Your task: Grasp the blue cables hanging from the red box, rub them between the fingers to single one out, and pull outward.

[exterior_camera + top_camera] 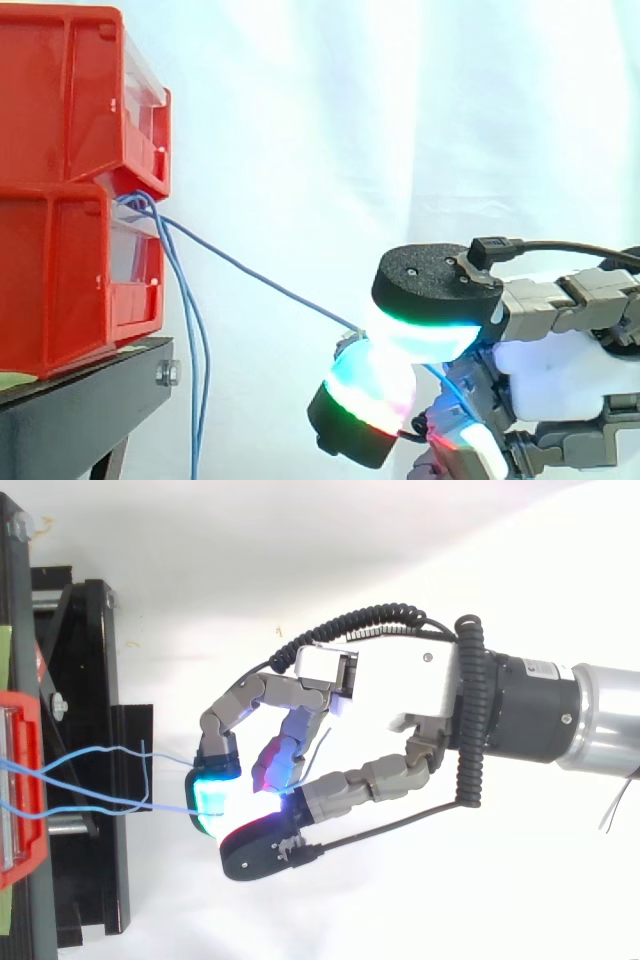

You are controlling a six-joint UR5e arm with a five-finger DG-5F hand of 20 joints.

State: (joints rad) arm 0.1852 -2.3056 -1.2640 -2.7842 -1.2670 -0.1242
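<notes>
side view: two red bins stacked at left on the black stand (80, 400), upper bin (60, 100) over lower bin (50, 280). white curtain (350, 120) behind.

blue cables come out at the seam between the two bins, at the front face. one taut blue cable (260, 276) runs from there, slanting down and to the right, straight into the hand (400, 685). the hanging cables (197, 400) drop from the same spot, down past the front edge of the stand, apart from the hand.

hand state: fingers curled, thumb opposed, closed on the taut blue cable. the cable is pinched between two fingertips (420, 335): a large pad above glowing white and cyan, and one below it glowing cyan, green and red. the two pads are pressed together at the point where the cable enters. a short run of blue shows again behind the pads, toward the palm.

top view: arm enters from the right and the hand points left toward the bins. the pinched cable lies nearly straight from the bin edge to the cyan pad. a second strand loops beside it and ends loose just short of the fingertips, touching nothing. the hand is well clear of bins and stand.
</notes>
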